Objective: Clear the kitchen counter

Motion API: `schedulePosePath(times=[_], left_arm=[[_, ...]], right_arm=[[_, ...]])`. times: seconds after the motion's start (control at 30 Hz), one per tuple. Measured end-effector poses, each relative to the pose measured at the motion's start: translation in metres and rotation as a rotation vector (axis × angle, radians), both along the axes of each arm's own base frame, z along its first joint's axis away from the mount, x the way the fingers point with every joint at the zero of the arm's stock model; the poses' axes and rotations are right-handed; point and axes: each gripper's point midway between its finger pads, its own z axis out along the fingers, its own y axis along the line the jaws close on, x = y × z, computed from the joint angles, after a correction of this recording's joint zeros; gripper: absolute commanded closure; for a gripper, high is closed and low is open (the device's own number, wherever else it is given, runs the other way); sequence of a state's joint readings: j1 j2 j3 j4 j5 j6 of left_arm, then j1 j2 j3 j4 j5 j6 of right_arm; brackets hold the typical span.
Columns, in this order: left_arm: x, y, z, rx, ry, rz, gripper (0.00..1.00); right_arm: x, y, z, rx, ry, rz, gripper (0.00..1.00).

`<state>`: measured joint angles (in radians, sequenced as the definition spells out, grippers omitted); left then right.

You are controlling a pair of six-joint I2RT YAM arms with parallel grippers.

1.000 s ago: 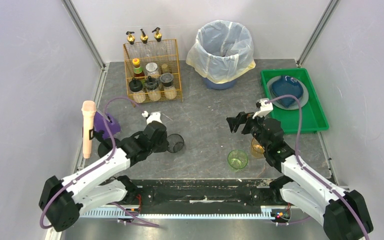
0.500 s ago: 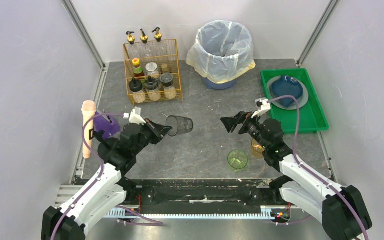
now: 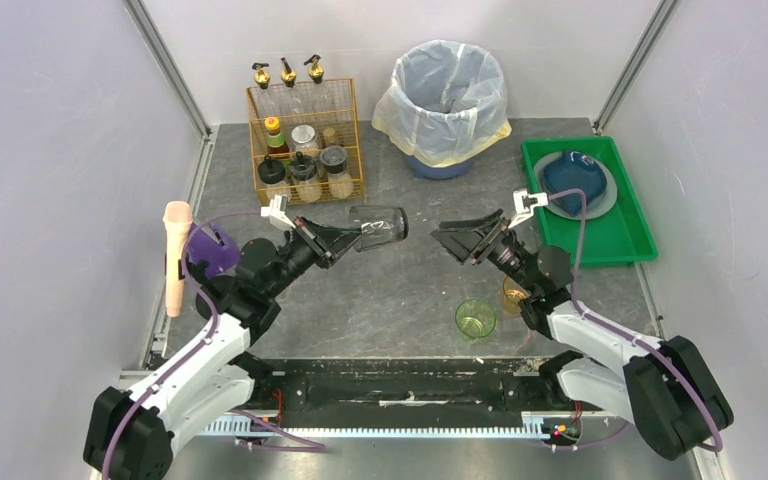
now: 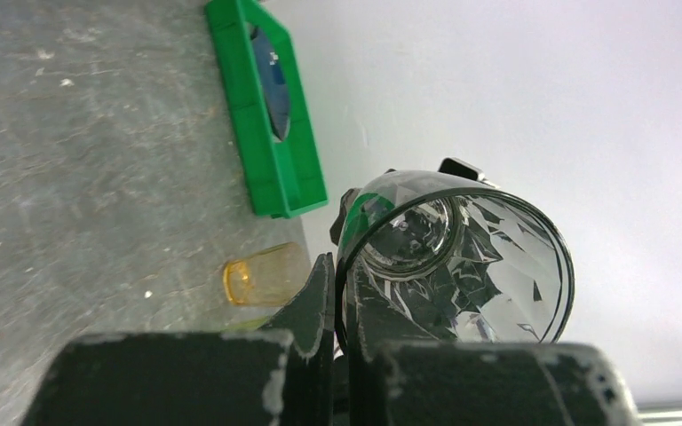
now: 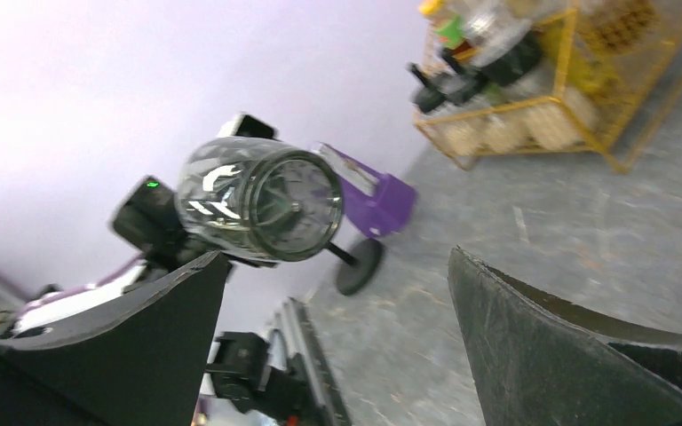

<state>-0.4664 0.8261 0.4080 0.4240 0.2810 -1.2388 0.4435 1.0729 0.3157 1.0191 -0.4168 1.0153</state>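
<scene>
A robotics lab test cell dressed as a kitchen: blank pale walls point(image 3: 50, 150) and aluminium posts point(image 3: 167, 65) enclose a marbled grey kitchen counter point(image 3: 410, 290), with a condiment rack point(image 3: 305, 100) upper left, lined bin point(image 3: 400, 105) top centre, green dish tray point(image 3: 625, 238) right.

At the back, a yellow wire rack point(image 3: 305, 140) of bottles and jars beside a bag-lined bin point(image 3: 447, 95); at right, a green tray point(image 3: 630, 236) holding a blue plate point(image 3: 570, 172); nearer, a green glass point(image 3: 475, 319) just beside an amber glass point(image 4: 265, 275); at left, a purple block point(image 3: 210, 252) next to a peach microphone-shaped stick point(image 3: 175, 255).
</scene>
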Motion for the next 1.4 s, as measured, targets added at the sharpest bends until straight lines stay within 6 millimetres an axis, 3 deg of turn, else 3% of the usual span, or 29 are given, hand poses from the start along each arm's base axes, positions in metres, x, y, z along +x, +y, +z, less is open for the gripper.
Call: schedulePosePath(times=[0.13, 0.37, 0.6, 0.8, 0.97, 1.2, 1.3, 1.4], left_arm=[[-0.001, -0.009, 0.022, -0.039, -0.055, -0.030, 0.98], [-0.005, -0.028, 0.047, -0.073, -0.112, -0.088, 0.98], [-0.012, -0.044, 0.051, -0.084, -0.124, -0.136, 0.98], [-0.017, -0.055, 0.052, -0.090, -0.129, -0.170, 0.98], [-0.016, -0.057, 0.051, -0.091, -0.129, -0.170, 0.98], [-0.015, -0.058, 0.052, -0.096, -0.136, -0.165, 0.96], [-0.015, -0.058, 0.051, -0.091, -0.135, -0.165, 0.91], [-0.016, -0.057, 0.047, -0.067, -0.129, -0.162, 0.77]], right_arm=[[-0.012, 0.005, 0.025, 0.105, -0.038, 0.071, 0.02], [-0.024, 0.017, 0.043, 0.190, -0.047, 0.161, 0.02], [-0.028, 0.028, 0.068, 0.253, -0.082, 0.221, 0.02], [-0.029, 0.036, 0.073, 0.290, -0.064, 0.274, 0.01], [-0.032, 0.040, 0.074, 0.306, -0.042, 0.307, 0.15], [-0.033, 0.041, 0.074, 0.308, -0.038, 0.320, 0.53], [-0.033, 0.041, 0.073, 0.304, -0.038, 0.321, 0.68], [-0.033, 0.041, 0.071, 0.296, -0.034, 0.326, 0.79]])
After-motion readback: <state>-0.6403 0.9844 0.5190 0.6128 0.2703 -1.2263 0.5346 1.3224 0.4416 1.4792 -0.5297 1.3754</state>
